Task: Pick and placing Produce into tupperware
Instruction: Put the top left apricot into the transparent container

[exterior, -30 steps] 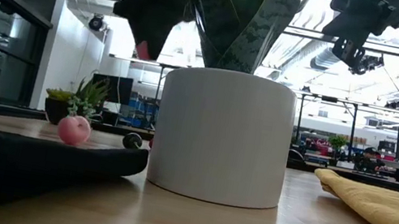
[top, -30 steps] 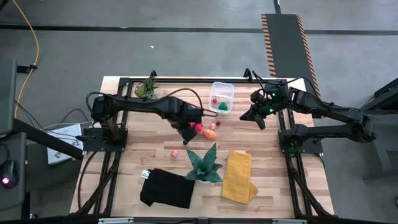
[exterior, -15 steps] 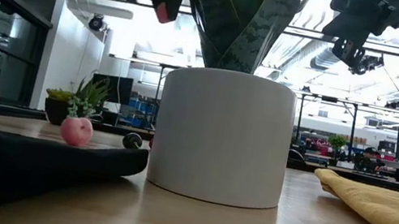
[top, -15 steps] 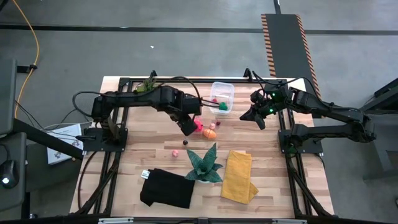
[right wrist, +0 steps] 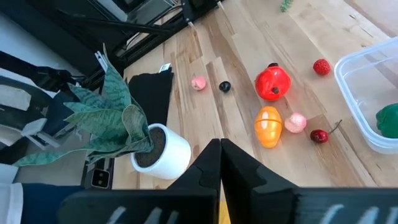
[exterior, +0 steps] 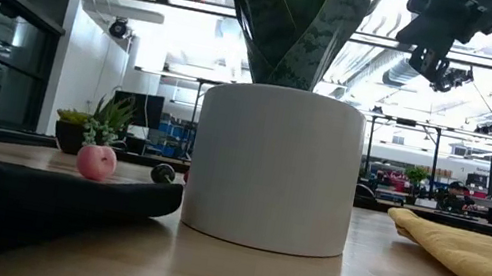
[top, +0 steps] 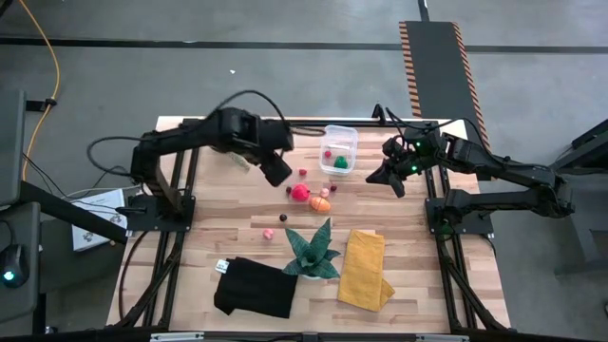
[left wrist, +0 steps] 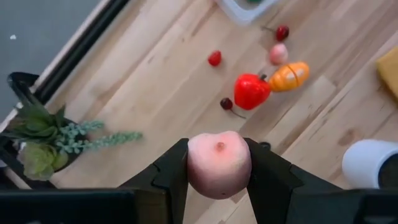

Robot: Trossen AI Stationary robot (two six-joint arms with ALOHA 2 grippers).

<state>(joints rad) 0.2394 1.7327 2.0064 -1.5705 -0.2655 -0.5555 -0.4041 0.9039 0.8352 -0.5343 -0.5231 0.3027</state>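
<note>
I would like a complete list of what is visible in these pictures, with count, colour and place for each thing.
tupperware: one, clear, far edge of the table; a green piece and a small red piece lie inside
loose produce: about eight tiny pieces, red, orange, pink and dark, on the table between the tub and the teal plant
pink fruit: one, held in the air
teal plant: one, in a white pot, near middle
leafy plant: one, green, far left corner
yellow cloth: one, folded, near right
black cloth: one, near left
left hand: shut on the pink fruit, above the table left of the tub
right hand: shut, empty, right of the tub
</note>
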